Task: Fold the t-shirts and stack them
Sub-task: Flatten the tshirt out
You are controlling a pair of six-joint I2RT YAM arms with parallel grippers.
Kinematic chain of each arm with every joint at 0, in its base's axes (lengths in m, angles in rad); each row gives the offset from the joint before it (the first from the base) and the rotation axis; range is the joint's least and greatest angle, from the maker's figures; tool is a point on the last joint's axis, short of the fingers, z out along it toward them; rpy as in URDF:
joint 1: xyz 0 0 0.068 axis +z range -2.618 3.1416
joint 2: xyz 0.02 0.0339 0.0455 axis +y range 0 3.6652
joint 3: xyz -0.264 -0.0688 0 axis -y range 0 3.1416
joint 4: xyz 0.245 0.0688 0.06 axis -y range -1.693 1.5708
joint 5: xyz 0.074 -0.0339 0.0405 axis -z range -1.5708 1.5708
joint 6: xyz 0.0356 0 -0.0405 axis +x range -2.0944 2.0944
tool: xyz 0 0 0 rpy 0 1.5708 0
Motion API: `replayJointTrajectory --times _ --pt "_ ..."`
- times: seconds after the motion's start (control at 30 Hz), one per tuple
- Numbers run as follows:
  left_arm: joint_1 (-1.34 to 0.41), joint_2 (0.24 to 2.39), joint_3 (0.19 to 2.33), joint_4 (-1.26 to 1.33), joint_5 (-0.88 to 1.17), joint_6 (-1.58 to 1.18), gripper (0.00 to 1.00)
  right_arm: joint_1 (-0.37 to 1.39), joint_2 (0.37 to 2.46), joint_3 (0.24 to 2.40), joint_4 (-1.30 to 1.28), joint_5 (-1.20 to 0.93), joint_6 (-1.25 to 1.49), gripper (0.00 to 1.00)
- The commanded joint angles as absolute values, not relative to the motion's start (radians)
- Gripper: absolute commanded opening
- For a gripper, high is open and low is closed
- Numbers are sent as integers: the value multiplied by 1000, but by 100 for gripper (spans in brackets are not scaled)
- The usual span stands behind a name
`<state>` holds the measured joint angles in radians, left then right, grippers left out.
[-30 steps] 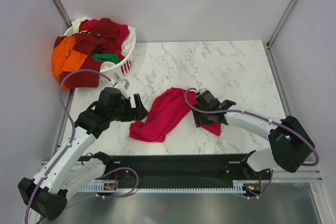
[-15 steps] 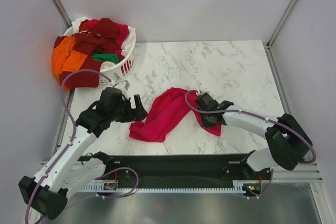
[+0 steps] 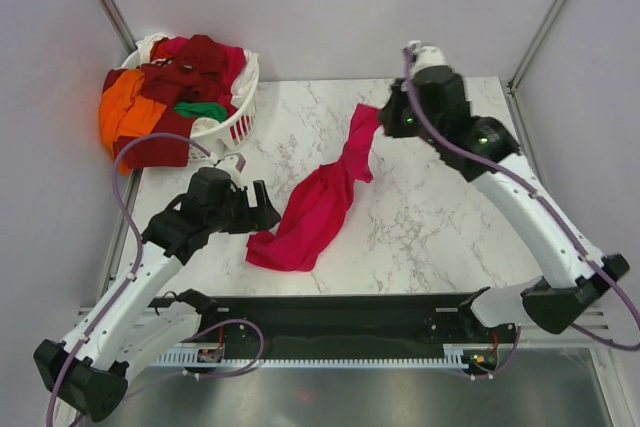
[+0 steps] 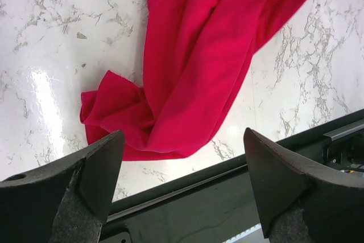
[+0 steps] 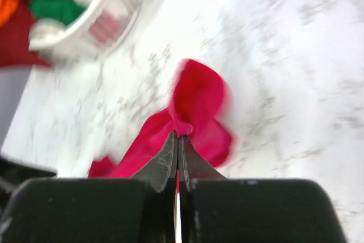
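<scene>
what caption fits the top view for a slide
Right gripper holds one end of the crimson-pink cloth t-shirt above the marble table; left gripper open.

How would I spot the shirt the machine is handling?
Find the middle of the marble table, away from the white basket heaped with clothes at the far left corner. The bright crimson-pink shirt lies alone there, its far end pinched up by the right end effector.

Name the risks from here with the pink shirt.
The right gripper pinches only a small fold of the crimson-pink shirt; the cloth may slip out.
The shirt hangs as a twisted rope, its lower end bunched on the table, so it may not spread flat.
The left gripper is open and apart from it, so nothing pins that end against dragging.
</scene>
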<state>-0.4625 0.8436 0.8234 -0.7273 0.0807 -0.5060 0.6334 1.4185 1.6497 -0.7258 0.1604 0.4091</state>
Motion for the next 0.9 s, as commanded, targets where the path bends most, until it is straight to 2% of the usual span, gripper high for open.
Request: replayJointTrajectory --times 0.0,0.1,0.13,0.17,0.2,0.23,0.33,0.5,0.63,0.87 --pt "-468 816 822 -709 71 -479 92 421 1368 1576 -882 259 403 0" --pt "-469 822 819 -707 77 -479 92 235 1350 1358 -839 204 417 0" --pt "-471 830 821 -706 78 -479 92 147 1345 1238 -784 163 425 20" --pt "-471 836 821 -706 80 -479 92 108 1345 1183 -757 120 433 53" --pt "-471 854 821 -706 80 -479 92 79 1350 1140 -735 30 445 71" --pt "-472 865 821 -707 77 -479 92 54 1353 1102 -718 2 457 97" --pt "-476 903 824 -707 78 -477 90 41 1351 1008 -644 -101 486 98" --pt "-489 954 828 -706 39 -497 88 46 1283 982 -600 -121 509 98" --pt "-498 1107 905 -645 17 -480 87 72 1285 968 -548 -114 508 98" --pt "-529 1521 1124 -525 -50 -398 87 121 1335 960 -520 -95 492 98"
